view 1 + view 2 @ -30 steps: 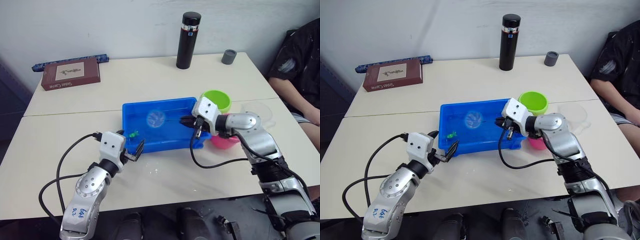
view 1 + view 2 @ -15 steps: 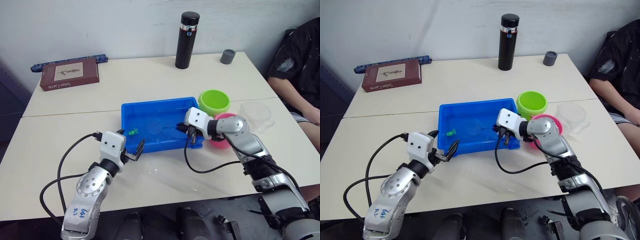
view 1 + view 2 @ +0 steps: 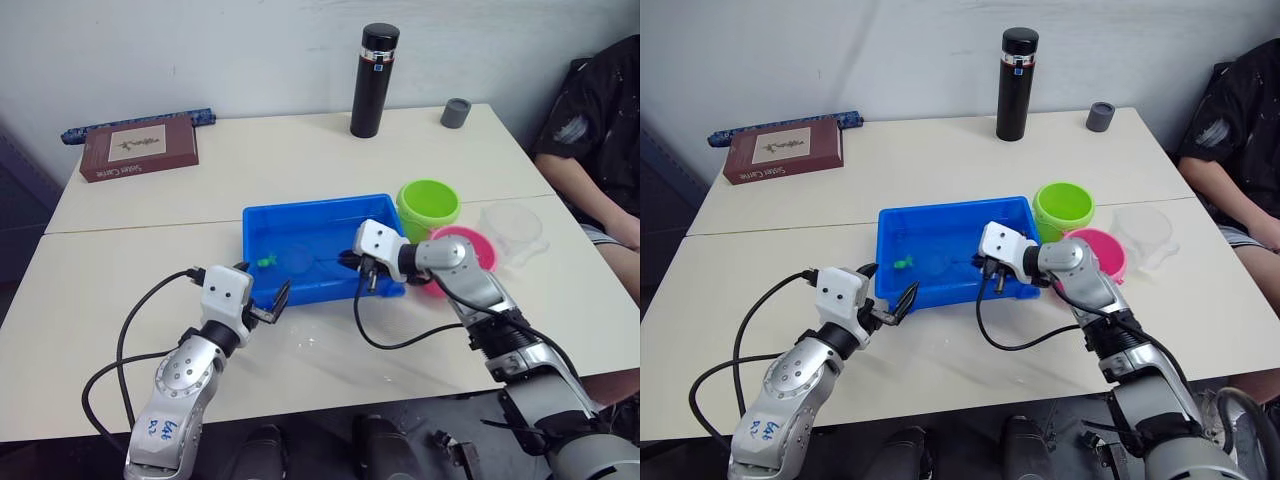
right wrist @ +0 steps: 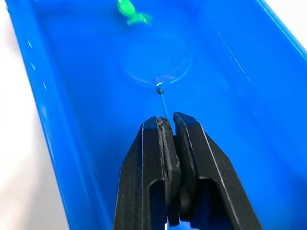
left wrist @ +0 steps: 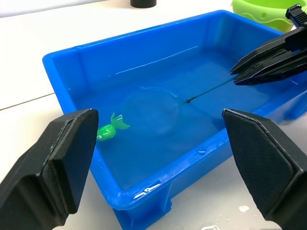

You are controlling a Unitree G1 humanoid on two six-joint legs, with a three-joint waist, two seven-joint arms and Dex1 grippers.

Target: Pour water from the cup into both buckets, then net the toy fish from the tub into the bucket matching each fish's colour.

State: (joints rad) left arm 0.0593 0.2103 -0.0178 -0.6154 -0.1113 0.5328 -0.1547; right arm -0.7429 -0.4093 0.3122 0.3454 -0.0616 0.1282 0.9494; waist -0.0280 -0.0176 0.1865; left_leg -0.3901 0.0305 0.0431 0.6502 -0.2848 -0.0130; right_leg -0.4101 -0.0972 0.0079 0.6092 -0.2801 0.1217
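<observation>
Two pale abutting tables against a light wall

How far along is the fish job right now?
The cup looks empty, so pouring seems done. The right gripper holds the net in the tub, near a green fish. That fish has yet to reach the green bucket.

The blue tub is sitting on the table, holding water. One green toy fish is floating near its left end, just beside the round mesh of a small net lying submerged in the middle. The lime green bucket and the pink bucket are standing upright just right of the tub, touching or nearly so. The clear cup is standing beside the pink one.
</observation>
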